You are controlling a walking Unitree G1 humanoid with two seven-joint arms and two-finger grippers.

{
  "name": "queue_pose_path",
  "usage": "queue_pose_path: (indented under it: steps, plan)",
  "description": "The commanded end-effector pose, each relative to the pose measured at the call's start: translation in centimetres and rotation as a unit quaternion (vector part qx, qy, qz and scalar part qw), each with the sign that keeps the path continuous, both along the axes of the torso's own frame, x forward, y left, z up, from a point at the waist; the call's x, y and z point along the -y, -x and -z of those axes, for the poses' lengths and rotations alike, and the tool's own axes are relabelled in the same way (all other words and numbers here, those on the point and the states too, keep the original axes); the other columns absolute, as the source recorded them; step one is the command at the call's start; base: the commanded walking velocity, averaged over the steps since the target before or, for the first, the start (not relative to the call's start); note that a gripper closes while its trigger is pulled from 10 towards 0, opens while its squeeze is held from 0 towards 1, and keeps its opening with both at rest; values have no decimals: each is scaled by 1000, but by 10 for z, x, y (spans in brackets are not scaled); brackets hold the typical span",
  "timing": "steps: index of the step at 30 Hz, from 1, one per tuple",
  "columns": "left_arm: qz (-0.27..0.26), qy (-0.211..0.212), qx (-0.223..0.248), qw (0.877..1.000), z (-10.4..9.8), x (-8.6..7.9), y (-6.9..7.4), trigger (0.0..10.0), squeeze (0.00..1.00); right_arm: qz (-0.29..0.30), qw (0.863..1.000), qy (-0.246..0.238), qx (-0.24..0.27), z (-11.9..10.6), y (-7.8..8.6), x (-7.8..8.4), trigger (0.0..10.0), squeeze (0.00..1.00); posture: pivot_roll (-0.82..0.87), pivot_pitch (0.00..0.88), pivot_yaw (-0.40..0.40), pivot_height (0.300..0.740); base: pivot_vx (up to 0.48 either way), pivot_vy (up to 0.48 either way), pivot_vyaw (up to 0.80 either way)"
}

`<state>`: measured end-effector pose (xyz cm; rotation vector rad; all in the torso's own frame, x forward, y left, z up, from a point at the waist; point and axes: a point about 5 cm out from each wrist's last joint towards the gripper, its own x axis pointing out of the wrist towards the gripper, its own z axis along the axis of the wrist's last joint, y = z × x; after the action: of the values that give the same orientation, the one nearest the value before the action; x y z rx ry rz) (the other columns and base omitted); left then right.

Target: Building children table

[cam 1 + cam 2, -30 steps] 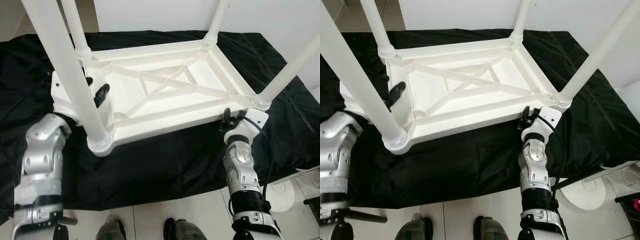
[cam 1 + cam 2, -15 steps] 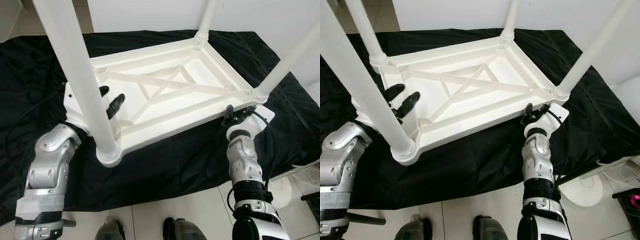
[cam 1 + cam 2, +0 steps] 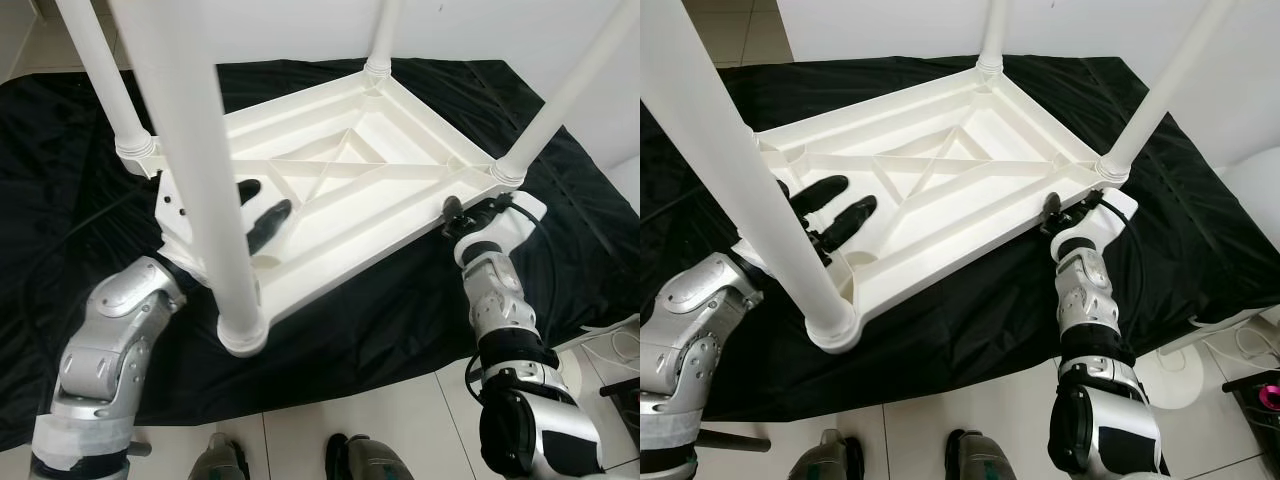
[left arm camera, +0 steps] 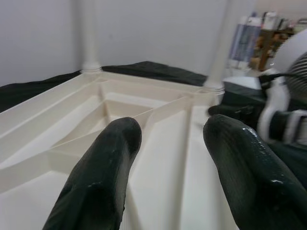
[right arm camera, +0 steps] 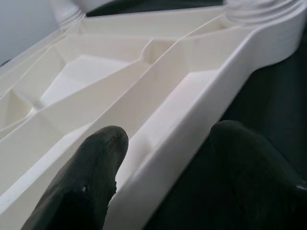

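Observation:
A white plastic children's table (image 3: 400, 130) lies upside down on a black cloth, its ribbed underside facing me and its legs pointing up. The nearest leg (image 3: 200, 150) rises past my left arm. My left gripper (image 3: 258, 205) reaches over the near-left rim, open, with both black fingers (image 4: 100, 182) lying above the underside and nothing between them. My right gripper (image 3: 452, 212) sits at the rim beside the right leg's socket (image 3: 507, 175). It is open astride that rim (image 5: 192, 110), one finger inside the tabletop and one outside.
The black cloth (image 3: 400, 310) covers a low surface and hangs over its near edge. Pale floor tiles (image 3: 400, 430) and my feet (image 3: 225, 462) lie below. A white round base (image 3: 1185, 375) with cables stands at the right. A white wall is behind.
The table has turned, its near-left corner swinging toward me and to the right. My left fingers now reach farther in over the underside. My right gripper has kept its place on the rim.

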<state>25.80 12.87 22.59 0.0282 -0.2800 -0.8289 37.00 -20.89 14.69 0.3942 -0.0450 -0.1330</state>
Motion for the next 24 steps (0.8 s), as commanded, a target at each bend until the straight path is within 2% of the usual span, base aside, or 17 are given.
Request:
queue_pose_path:
  steps: [1, 7, 12, 13, 15, 17, 18, 21, 24]
  plan:
    - [102, -8, -1, 995, 0, 15, 16, 10000, 0, -17, 1000, 7, -18, 7, -1, -4, 10000, 0, 10, 146, -8, 740, 0, 0, 0]
    - [154, 12, -12, 988, -6, 30, 32, 10000, 0, -84, 995, 39, -30, 5, -11, -13, 10000, 0, 21, 145, -8, 740, 0, 0, 0]
    - [172, 25, -21, 984, -8, 35, 38, 10000, 0, -112, 991, 59, -34, 4, -14, -16, 10000, 0, 22, 143, -5, 740, 0, 0, 0]
    - [182, 26, -24, 983, -8, 37, 40, 10000, 0, -129, 988, 80, -32, 4, -15, -19, 10000, 0, 24, 141, -2, 740, 0, 0, 0]
    - [182, 26, -24, 983, -8, 37, 40, 10000, 0, -129, 988, 80, -32, 4, -15, -19, 10000, 0, 24, 141, -2, 740, 0, 0, 0]
    - [200, 26, -30, 979, -9, 41, 45, 10000, 0, -156, 980, 123, -26, 1, -16, -23, 10000, 0, 25, 138, 2, 740, 0, 0, 0]
    - [205, 26, -32, 978, -9, 42, 46, 10000, 0, -156, 977, 142, -23, -2, -17, -24, 10000, 0, 24, 136, 4, 740, 0, 0, 0]
    - [205, 24, -34, 978, -9, 43, 45, 10000, 0, -142, 978, 153, -23, -4, -18, -21, 10000, 0, 24, 136, 4, 740, 0, 0, 0]
    - [179, 4, -40, 983, -3, 43, 39, 10000, 0, -61, 985, 159, -20, -6, -17, -1, 10000, 0, 31, 132, -3, 740, 0, 0, 0]
